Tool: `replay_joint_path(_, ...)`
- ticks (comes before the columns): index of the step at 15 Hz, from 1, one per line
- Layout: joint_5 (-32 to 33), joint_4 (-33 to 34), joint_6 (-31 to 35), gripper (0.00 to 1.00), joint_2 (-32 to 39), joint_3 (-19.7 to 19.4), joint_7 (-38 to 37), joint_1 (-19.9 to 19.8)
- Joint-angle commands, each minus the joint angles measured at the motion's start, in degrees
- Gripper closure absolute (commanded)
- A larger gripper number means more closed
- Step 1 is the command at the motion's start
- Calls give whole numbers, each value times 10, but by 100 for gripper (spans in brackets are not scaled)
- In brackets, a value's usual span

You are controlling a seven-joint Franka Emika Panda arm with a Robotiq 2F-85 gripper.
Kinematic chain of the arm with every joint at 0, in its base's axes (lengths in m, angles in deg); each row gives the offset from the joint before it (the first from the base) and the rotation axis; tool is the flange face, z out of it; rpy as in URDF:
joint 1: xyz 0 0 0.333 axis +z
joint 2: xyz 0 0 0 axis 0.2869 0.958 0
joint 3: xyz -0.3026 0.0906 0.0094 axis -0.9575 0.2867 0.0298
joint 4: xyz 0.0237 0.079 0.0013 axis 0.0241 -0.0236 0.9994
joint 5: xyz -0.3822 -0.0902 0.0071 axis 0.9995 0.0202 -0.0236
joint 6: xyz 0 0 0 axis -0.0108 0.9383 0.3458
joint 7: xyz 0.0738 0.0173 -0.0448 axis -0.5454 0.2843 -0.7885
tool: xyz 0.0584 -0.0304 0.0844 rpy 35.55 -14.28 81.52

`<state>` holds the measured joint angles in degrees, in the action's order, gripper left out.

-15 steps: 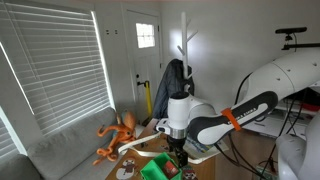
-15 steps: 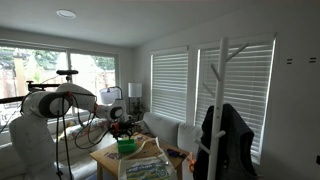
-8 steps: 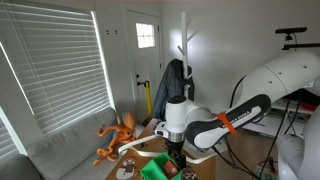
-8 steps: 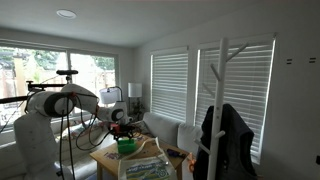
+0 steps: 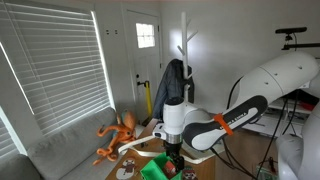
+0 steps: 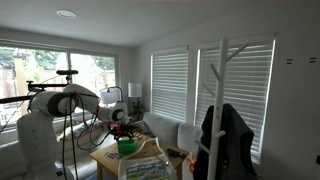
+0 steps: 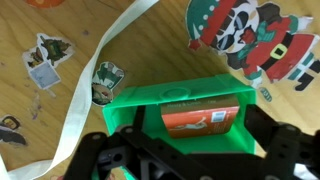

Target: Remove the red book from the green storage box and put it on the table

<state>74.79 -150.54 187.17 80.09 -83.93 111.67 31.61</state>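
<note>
In the wrist view the green storage box (image 7: 180,95) sits on the wooden table (image 7: 80,30) with the red book (image 7: 197,120) standing inside it, cover toward the camera. My gripper (image 7: 197,138) is open, with one dark finger on each side of the book, down at the box's opening. I cannot tell whether the fingers touch the book. In both exterior views the gripper (image 5: 174,152) (image 6: 122,132) hangs right over the green box (image 5: 155,168) (image 6: 127,146). The book can be seen in one of them.
A white strip (image 7: 90,70) and several printed cut-outs, among them a Santa figure (image 7: 245,35), lie on the table. An orange plush toy (image 5: 118,135) sits on the grey couch (image 5: 60,150). A printed tote bag (image 6: 145,168) covers part of the table. A coat rack (image 5: 183,50) stands behind.
The arm has shifted slightly sideways over the green box. The gripper stays open and the book stays in the box.
</note>
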Motion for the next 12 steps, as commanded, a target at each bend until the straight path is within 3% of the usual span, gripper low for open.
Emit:
replay_joint_path(1,-8,16,3,0,17,9,25,-10)
replay_joint_path(12,-9,31,-2,0,41,15,52,-12)
